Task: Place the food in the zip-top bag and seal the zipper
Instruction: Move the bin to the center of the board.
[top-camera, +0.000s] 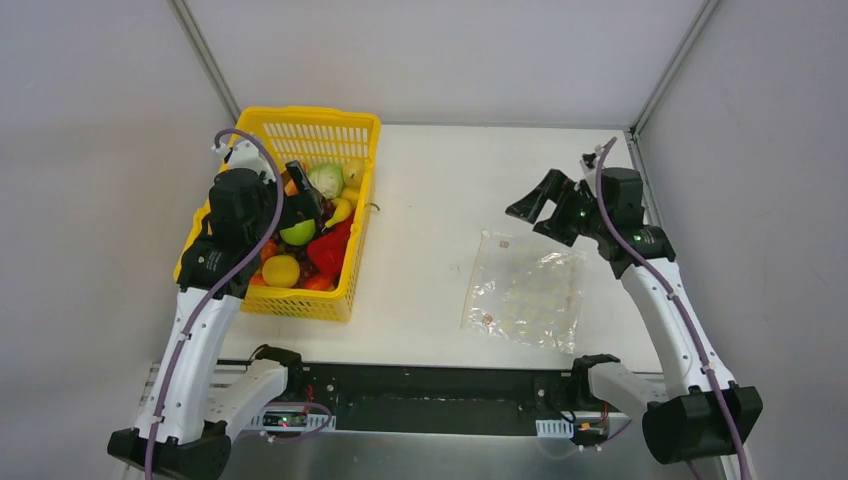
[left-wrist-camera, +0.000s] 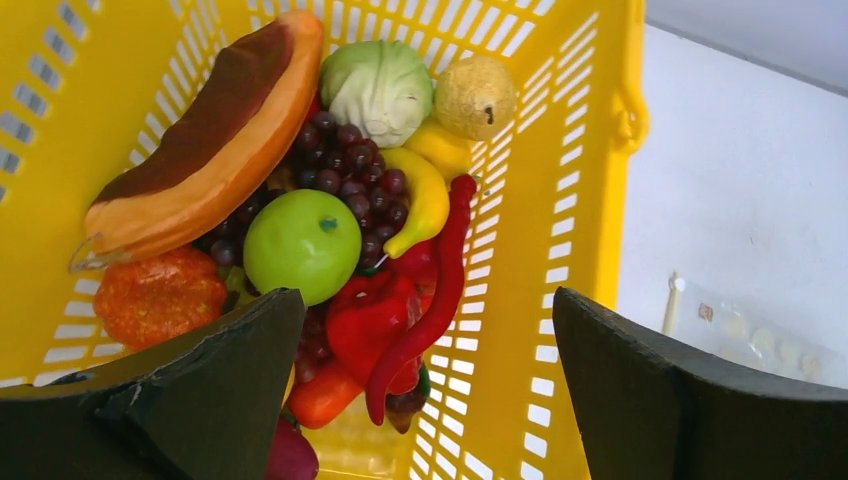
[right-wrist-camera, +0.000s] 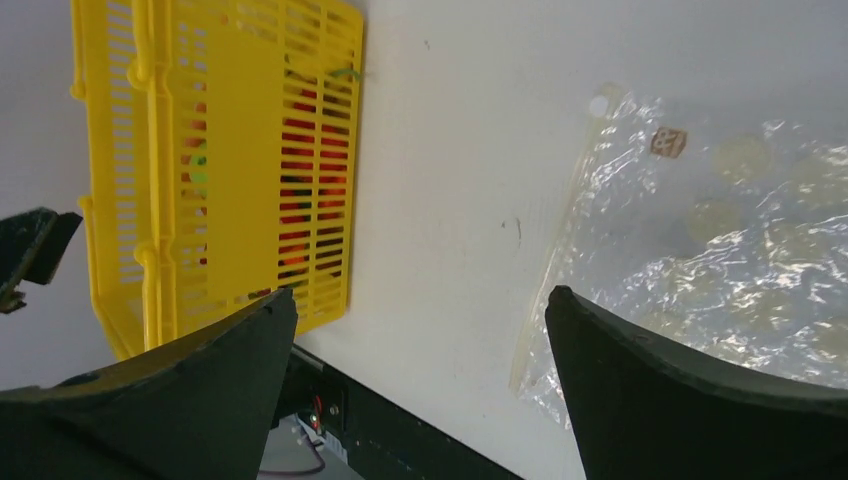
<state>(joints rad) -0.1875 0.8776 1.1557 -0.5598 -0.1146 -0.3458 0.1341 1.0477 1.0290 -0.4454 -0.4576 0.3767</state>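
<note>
Over the yellow basket (top-camera: 310, 125) we hold our left claw (left-wrist-camera: 425, 298) spread wide above the food (left-wrist-camera: 303, 243); our right claw (right-wrist-camera: 420, 296), equally spread, hovers near the zip-top bag (top-camera: 525, 290), flat on the table (top-camera: 430, 230)

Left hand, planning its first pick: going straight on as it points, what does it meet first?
The left hand would probably meet the long red chili against the red pepper in the yellow basket; depth unclear.
</note>
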